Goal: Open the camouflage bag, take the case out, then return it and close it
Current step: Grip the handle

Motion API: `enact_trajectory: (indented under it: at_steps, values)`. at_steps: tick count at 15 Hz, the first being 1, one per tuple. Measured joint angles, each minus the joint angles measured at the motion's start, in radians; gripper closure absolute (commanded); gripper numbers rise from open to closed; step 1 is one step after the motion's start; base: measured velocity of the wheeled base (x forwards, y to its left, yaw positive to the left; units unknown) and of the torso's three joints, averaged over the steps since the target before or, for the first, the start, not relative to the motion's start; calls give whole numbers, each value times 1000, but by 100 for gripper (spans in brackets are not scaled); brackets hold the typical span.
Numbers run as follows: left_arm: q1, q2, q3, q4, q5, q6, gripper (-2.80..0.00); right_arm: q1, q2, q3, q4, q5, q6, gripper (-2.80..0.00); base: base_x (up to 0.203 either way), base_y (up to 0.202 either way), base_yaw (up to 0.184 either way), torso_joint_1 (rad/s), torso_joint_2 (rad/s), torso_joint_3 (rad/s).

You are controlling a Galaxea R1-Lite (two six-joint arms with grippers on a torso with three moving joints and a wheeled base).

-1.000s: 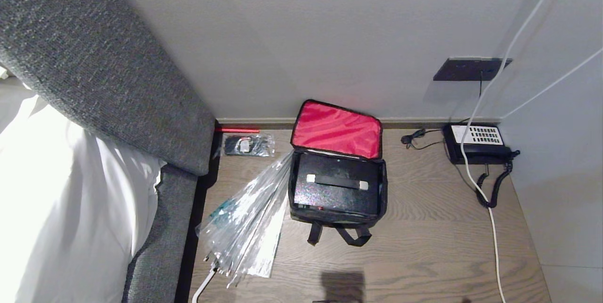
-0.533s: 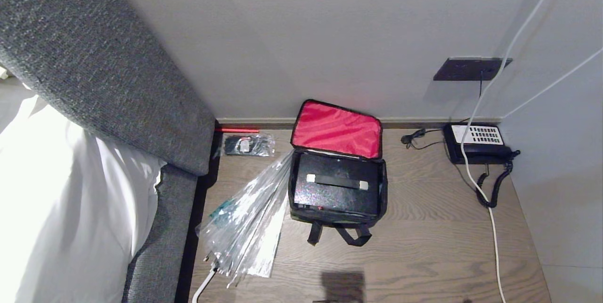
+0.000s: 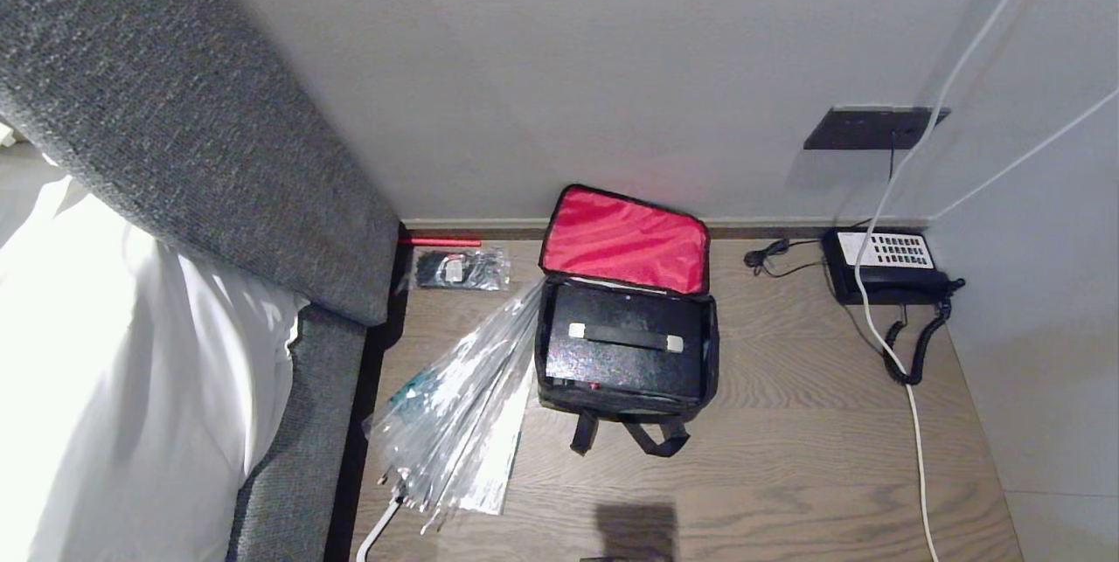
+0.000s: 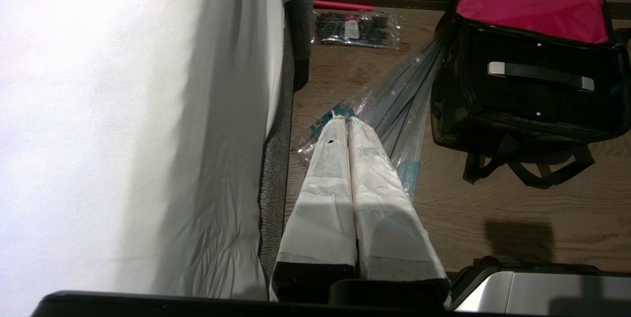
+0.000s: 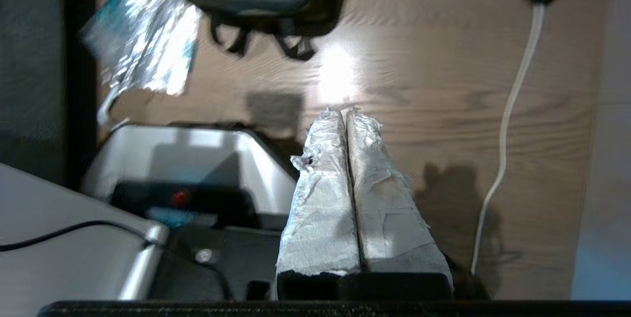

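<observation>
While bag [image 3: 626,330] gapes: lid done
case [image 3: 624,352]: inside — unlifted
left gripper [image 4: 347,122]: pressed together, parked
right gripper [image 5: 346,114]: pressed together, empty

The camo bag [image 3: 626,343] is being seen on the floor w/ its red-lined flap thrown open toward the wall; the glossy black case [image 3: 624,352] is being held inside, flat, handle up.

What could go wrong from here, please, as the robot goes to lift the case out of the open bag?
The case fills the camouflage bag closely, so lifting by its handle may drag the soft bag up too. The clear umbrella leans against the bag's side and could be snagged or shifted. The right gripper is shut and away from the bag; it must open first.
</observation>
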Motion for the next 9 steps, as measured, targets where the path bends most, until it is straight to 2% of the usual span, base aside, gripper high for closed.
enact_trajectory:
  at_steps: [4,9]
  values:
    - [0,0,0,0,0,0,0,39,350,-54,-136,9,-25,0,0,0,0,0,0,0]
    - [0,0,0,0,0,0,0,87,867,-76,-453,23,-60,0,0,0,0,0,0,0]
